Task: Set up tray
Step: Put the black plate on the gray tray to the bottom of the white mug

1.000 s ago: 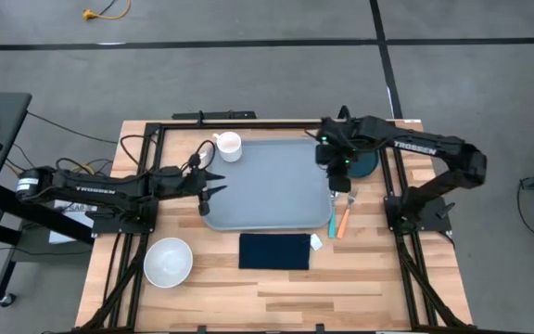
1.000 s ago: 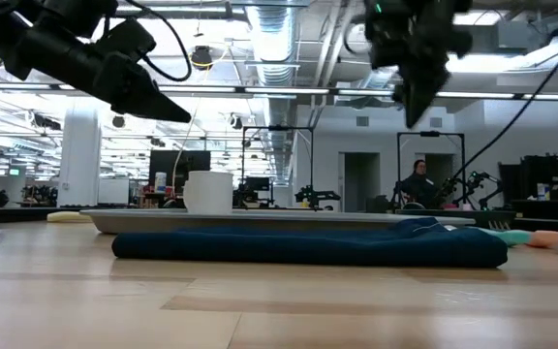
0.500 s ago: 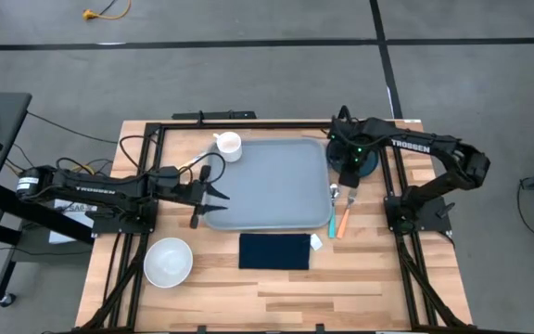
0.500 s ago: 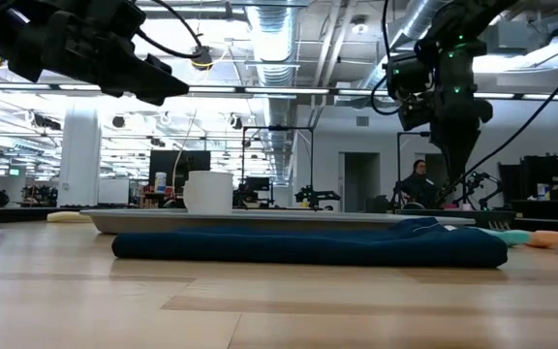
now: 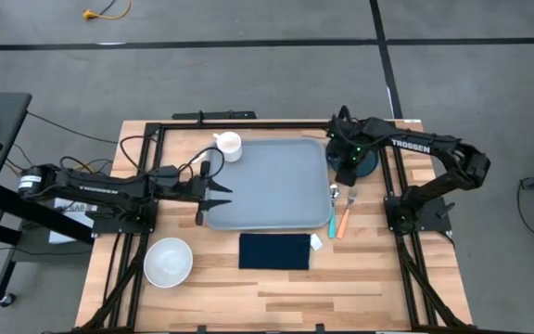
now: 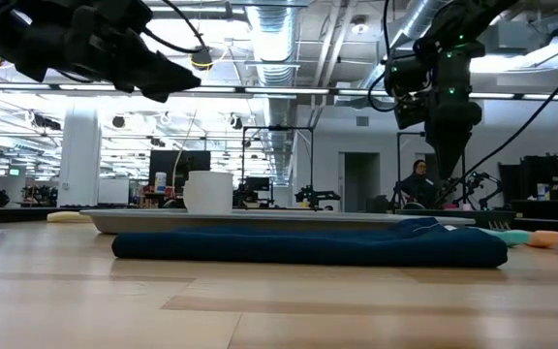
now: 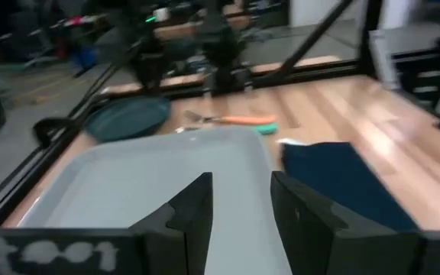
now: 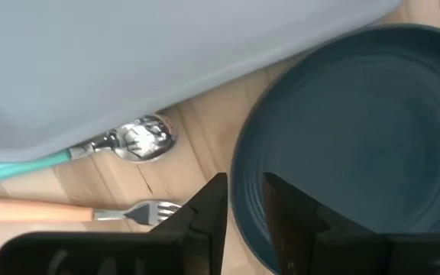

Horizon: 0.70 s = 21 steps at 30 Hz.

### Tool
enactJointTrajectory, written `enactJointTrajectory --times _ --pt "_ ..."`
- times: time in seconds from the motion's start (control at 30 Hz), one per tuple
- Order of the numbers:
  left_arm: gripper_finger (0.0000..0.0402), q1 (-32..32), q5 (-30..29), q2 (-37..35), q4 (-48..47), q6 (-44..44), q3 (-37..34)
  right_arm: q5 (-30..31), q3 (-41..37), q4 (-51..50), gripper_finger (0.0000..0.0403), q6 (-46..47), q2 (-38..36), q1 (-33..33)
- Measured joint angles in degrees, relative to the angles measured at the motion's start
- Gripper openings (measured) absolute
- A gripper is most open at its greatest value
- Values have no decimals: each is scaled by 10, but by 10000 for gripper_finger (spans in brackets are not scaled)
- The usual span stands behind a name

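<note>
The right gripper (image 8: 244, 200), fingers a little apart and empty, hangs over the dark plate (image 8: 342, 145) beside the tray (image 5: 267, 181), so next it must drop and pinch the rim.

"TROSSEN" on the right arm (image 5: 413, 145) and left arm (image 5: 91, 188).
</note>
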Motion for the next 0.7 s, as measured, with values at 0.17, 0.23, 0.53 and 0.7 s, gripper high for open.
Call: enactJointTrajectory --times 0.17,0.23,0.53,0.7 --pt "123 0 -116 31 -3 -10 0 0 0 6 77 6 0 16" --pt "123 1 -154 39 5 -12 0 0 0 9 77 26 0 23" --pt "123 1 -137 43 16 -13 0 0 -14 2 77 60 0 54" --pt "123 1 -120 43 15 -13 0 0 -43 6 77 56 0 64"
